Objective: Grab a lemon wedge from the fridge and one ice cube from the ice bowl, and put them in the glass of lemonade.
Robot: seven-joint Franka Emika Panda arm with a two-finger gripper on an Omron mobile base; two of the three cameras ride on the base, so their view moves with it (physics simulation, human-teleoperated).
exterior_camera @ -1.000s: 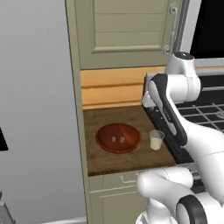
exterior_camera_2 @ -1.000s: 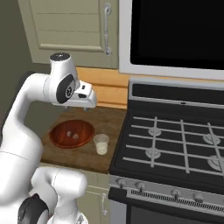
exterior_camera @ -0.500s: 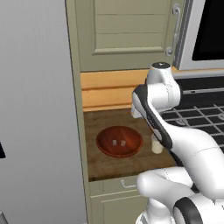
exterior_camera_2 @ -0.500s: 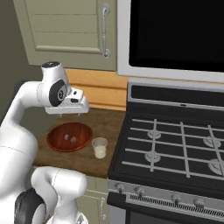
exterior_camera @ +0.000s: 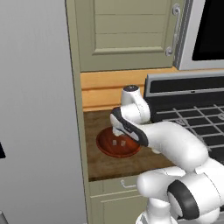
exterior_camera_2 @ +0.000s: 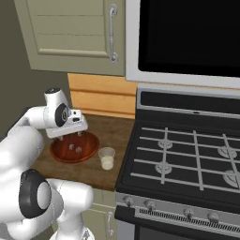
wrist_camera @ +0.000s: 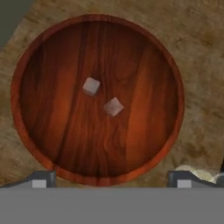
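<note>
- A brown wooden counter (exterior_camera_2: 112, 129) sits beside the stove (exterior_camera_2: 187, 159).
- The gripper (exterior_camera_2: 70, 134) hangs wide open and empty over the ice bowl (wrist_camera: 35, 144).
- Next, I think: go down, pinch one ice cube (wrist_camera: 113, 106).

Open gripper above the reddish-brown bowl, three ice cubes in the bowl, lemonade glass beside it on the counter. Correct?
Not quite: the ice bowl holds two ice cubes, not three, as the hand view shows. The rest stands: the open gripper hangs above the bowl, and the glass of lemonade stands beside it on the counter.
</note>
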